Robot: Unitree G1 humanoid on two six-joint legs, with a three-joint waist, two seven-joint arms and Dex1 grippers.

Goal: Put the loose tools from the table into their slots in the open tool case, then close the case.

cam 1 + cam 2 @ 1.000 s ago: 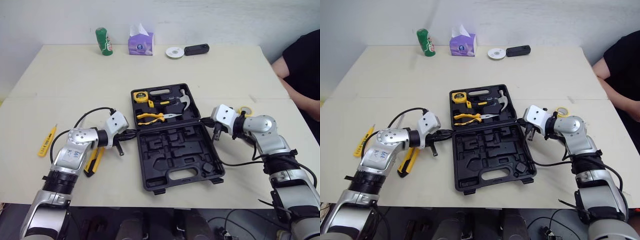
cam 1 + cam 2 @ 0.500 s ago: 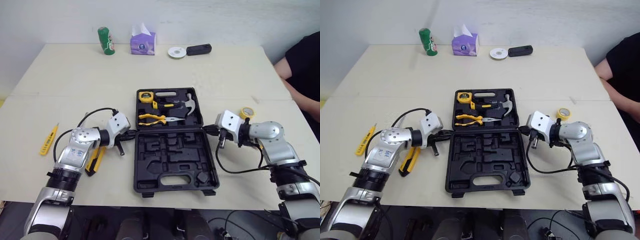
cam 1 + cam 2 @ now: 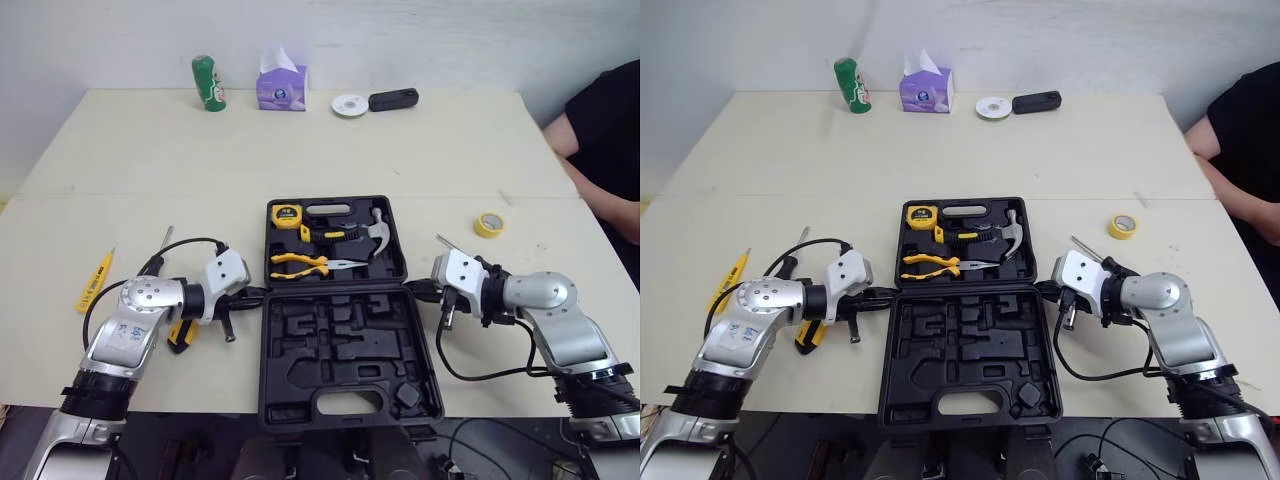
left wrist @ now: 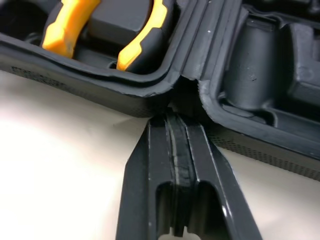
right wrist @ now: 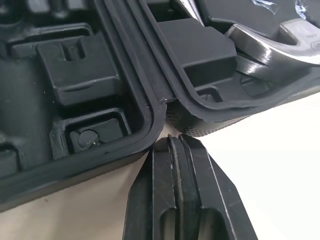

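Tool case [image 3: 300,330] open, partly filled.
Left gripper [image 3: 252,294] and right gripper [image 3: 424,291] clenched empty at its hinge; yellow tester [image 3: 95,281], utility knife [image 3: 181,337] loose.

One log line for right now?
left tool shut, at case hinge | right tool shut, opposite hinge end | case open | yellow screwdriver loose on table

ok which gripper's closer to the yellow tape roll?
Right. The right gripper sits at the case's right hinge end, the tape roll beyond it; the left gripper is at the opposite hinge end.
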